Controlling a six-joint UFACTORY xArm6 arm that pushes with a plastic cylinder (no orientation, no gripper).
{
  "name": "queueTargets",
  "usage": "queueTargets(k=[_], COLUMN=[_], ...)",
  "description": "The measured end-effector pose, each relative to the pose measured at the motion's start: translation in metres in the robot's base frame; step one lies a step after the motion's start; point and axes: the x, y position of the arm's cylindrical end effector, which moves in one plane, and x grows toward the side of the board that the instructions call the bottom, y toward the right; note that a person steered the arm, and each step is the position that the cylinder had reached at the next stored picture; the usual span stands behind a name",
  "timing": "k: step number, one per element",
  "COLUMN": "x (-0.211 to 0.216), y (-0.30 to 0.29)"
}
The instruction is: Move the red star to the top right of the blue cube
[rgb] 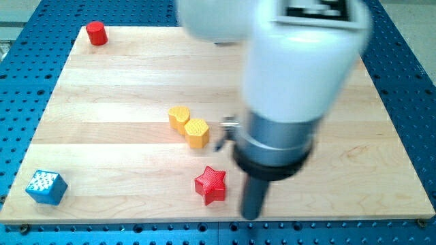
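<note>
The large white arm body (300, 54) is showing up blurred and is running off the view's top edge, so its upper part is being cut away. It is covering a wide stretch of the wooden tabletop (102, 102) at the view's upper middle and right; whatever is lying there is being hidden. A black-and-white pattern (320, 8) on the arm is being clipped by the top edge and is staying unreadable. A small grey fitting (228, 129) beside the dark collar (276, 153) is appearing too small to identify. The blue perforated base (402, 61) is running past every edge.
</note>
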Motion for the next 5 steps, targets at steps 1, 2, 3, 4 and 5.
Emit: queueTargets(k=[1,2,3,4,5], x=[-0.003,-0.011,-0.011,-0.026,-0.033], y=[-0.037,-0.034,-0.008,0.011,-0.037])
